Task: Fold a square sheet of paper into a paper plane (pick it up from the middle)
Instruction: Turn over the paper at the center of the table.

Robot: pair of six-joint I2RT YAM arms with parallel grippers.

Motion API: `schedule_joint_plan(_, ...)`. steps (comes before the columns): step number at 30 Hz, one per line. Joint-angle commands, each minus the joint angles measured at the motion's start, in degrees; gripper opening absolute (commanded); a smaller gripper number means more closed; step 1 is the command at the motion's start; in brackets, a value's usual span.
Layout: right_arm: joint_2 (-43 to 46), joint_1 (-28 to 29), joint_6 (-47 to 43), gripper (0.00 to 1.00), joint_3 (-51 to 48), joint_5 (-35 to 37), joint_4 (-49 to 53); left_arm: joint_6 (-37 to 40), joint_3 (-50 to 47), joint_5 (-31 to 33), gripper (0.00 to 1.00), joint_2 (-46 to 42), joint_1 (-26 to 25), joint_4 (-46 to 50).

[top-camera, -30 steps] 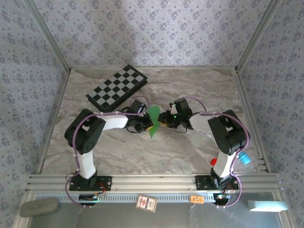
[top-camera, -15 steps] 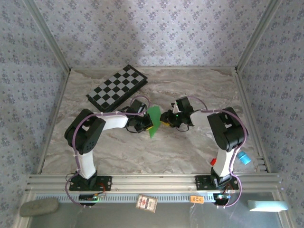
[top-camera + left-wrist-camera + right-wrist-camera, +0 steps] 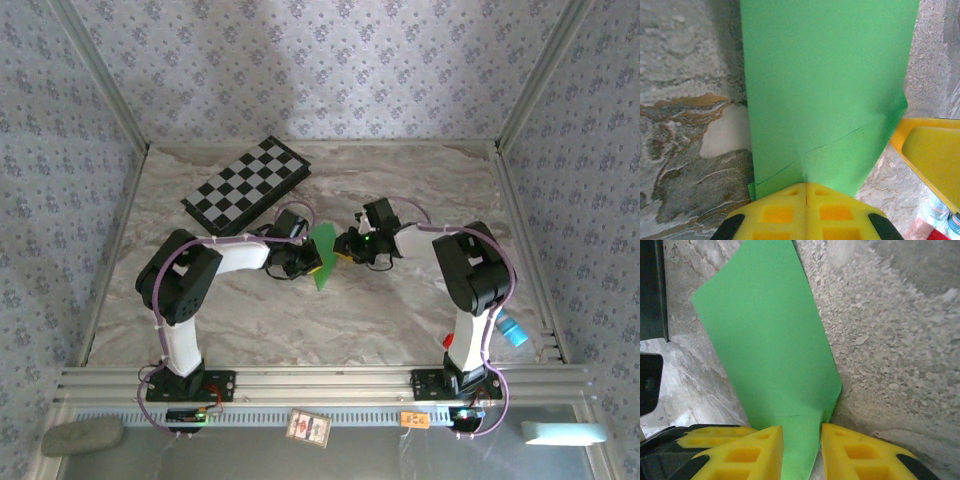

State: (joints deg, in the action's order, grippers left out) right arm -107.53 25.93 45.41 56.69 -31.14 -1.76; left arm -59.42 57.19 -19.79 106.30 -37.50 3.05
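Narrow bright-green creased paper plane [image 3: 322, 258] is at the middle of the marbled worktop [image 3: 430, 180], between 2 arms. Left tool [image 3: 806, 189] is pressed together, pinching its edge. I see the right tool [image 3: 801, 435] slightly spread, straddling the paper.

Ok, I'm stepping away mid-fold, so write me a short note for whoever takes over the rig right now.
Left gripper: shut on one end of the paper plane.
Right gripper: fingers either side of the paper with a gap showing; grip unclear.
Paper plane: between the two arms, at the middle of the table.
Done: sheet folded narrow and pointed, creases visible.
Left: probably the final folds, then setting it down.
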Motion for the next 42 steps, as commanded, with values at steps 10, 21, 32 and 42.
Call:
schedule_joint_plan(10, 0.0, -0.5, -0.5, 0.28, 1.8, 3.0, 5.8, 0.7, -0.2, 0.2, 0.05, 0.3, 0.4, 2.3)
schedule_joint_plan(21, -3.1, -0.6, -1.7, 0.25, 5.1, -0.8, 7.5, 1.1, -0.2, -0.3, 0.05, 0.5, 0.5, 1.9)
schedule_joint_plan(32, -4.4, -0.6, -1.6, 0.23, 6.0, -2.5, 7.0, 0.9, -0.3, -0.5, 0.05, 0.4, 0.5, 1.6)
schedule_joint_plan(42, -5.8, -0.7, -2.0, 0.08, 6.8, -3.2, 6.4, 1.4, 0.0, -1.1, 0.05, -1.0, 0.6, 1.4)
